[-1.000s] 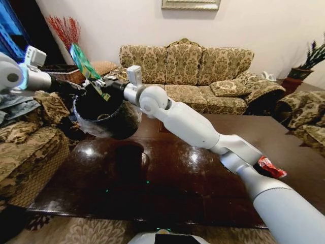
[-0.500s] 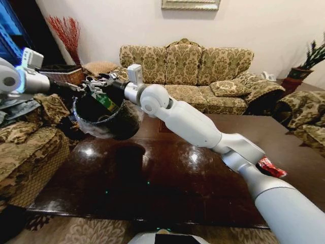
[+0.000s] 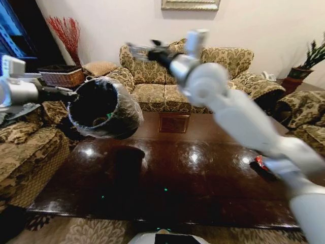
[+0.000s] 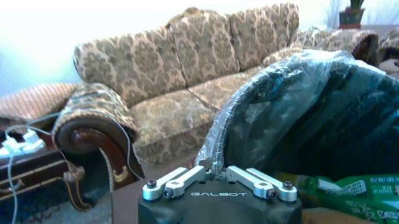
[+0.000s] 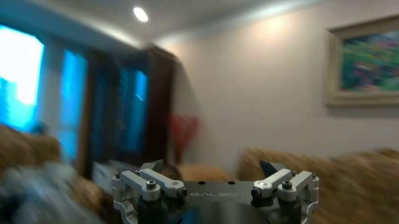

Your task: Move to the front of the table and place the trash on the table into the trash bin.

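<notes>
My left gripper [image 3: 70, 94] is shut on the rim of the black trash bin [image 3: 104, 109], holding it tilted in the air above the table's [image 3: 172, 173] left part. In the left wrist view the left gripper [image 4: 212, 167] pinches the bin's clear plastic liner [image 4: 274, 107], and a green packet [image 4: 349, 192] lies inside. My right gripper [image 3: 136, 50] is raised high over the sofa, blurred by motion. From the wrist, the right gripper [image 5: 210, 168] is open with nothing between its fingers. A crumpled red wrapper [image 3: 261, 162] lies on the table's right side, partly behind my right arm.
A patterned sofa [image 3: 188, 66] stands behind the table. An armchair [image 3: 25, 147] flanks the left, another [image 3: 304, 112] the right. A wicker basket [image 3: 63, 76] sits at back left, a potted plant [image 3: 310, 61] at back right.
The green packet left my right gripper and dropped into the bin. My right arm then swung up and to the right, away from the bin. The left gripper kept hold of the bin.
</notes>
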